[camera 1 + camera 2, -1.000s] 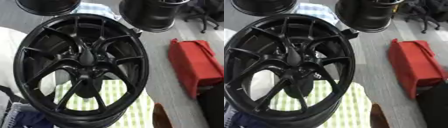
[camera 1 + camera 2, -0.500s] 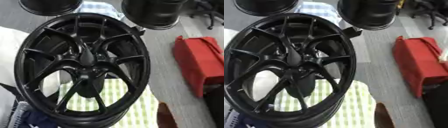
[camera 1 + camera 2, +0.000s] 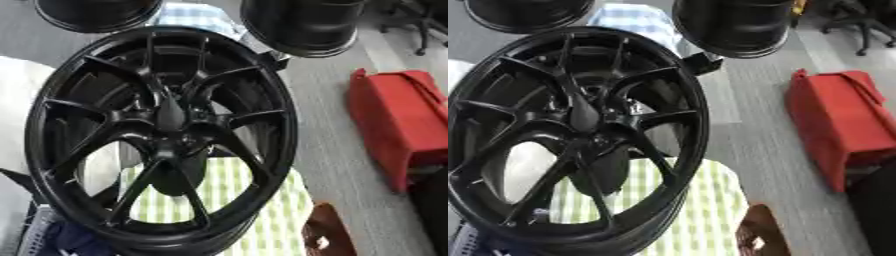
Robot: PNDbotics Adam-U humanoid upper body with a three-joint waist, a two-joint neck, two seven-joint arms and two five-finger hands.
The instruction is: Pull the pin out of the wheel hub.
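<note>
Risk comes first from the wheel's own footing. The black alloy wheel (image 3: 162,135) lies face up, and a dark support shows beneath its hub. A pull along the pin's axis could tip it. To the wheel's left lies a pale white mass (image 3: 22,115), which would give no support. At the wheel's centre, the hub (image 3: 171,122) carries a dark tapered shape (image 3: 171,112). This may be the pin, but black on black I cannot tell it from a spoke root. A grasp taken on the wrong part would slip off or drag the whole wheel. Below the wheel's lower rim lies a green checked cloth (image 3: 262,210), and the wheel could slide on it under a sideways tug. Beyond the wheel's top edge stand two more black rims (image 3: 302,25), near enough to be struck if the wheel rocks back. Right of the wheel's lower rim sits a brown rounded object (image 3: 328,232), and well to the wheel's right lies a red bag (image 3: 402,125). A pin coming free suddenly could fly toward either.

Neither the left hand nor the right hand appears in either eye view, so no pose, grasp or finger state can be reported.
</note>
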